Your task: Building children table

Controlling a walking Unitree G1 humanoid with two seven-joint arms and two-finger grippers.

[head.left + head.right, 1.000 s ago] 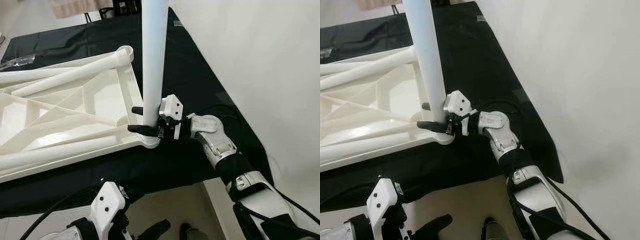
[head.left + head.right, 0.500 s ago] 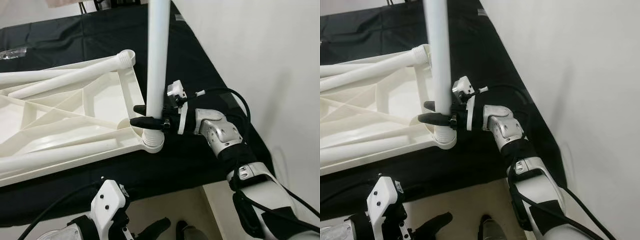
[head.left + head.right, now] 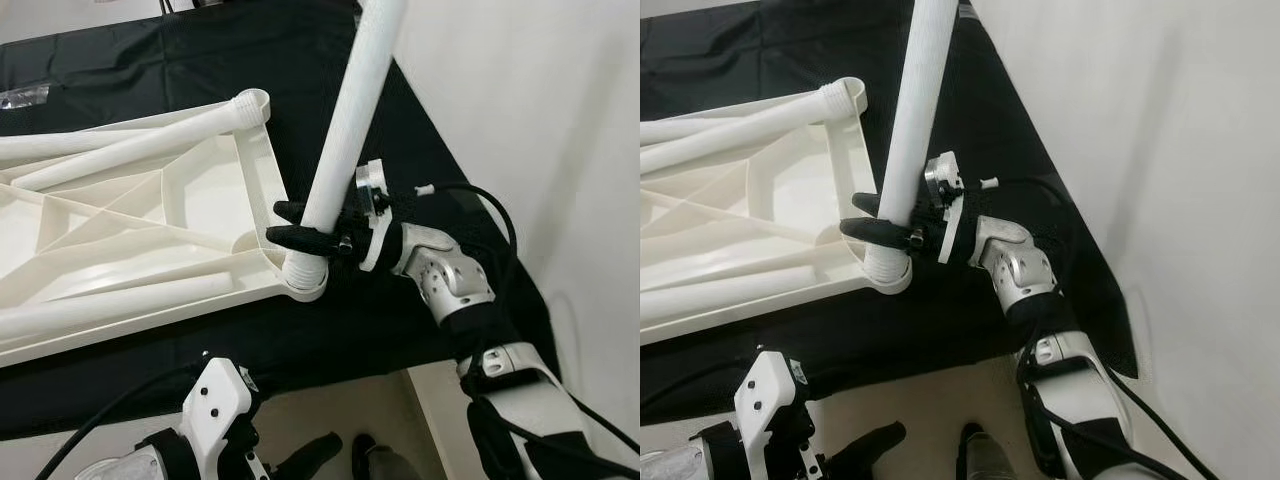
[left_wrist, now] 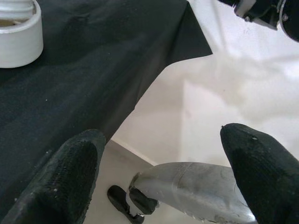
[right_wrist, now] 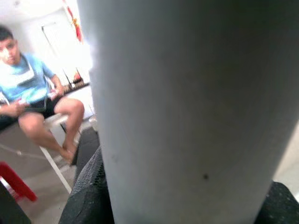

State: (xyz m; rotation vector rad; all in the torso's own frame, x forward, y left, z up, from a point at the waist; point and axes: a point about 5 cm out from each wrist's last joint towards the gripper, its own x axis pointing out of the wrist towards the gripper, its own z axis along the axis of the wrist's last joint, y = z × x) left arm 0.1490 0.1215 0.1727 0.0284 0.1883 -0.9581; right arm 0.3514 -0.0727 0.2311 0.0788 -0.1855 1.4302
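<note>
One white leg tube (image 3: 345,135) stands centre frame in my head views, tilted so its top leans toward the upper right; its foot sits in the corner socket (image 3: 303,277) of the white tabletop (image 3: 140,240). The tabletop lies ribs-up across the left half of the frame on a table (image 3: 390,320) draped in black cloth.

Right gripper (image 3: 298,224): centre frame, its two black fingers (image 3: 296,238) closed around the tube just above the socket. On my right wrist feed the tube (image 5: 187,107) takes up nearly all of the picture, with the finger pads (image 5: 86,196) pressed at either side.

Left gripper (image 4: 163,182): low, off the table's near edge, at the bottom left of the head view; fingers (image 4: 70,172) spread wide, holding nothing.

Further legs (image 3: 120,150): I make out at least one more tube lying along the tabletop's upper edge; the count is unclear from here.

A seated person (image 5: 32,93) shows blurred in the right wrist feed's upper left.
</note>
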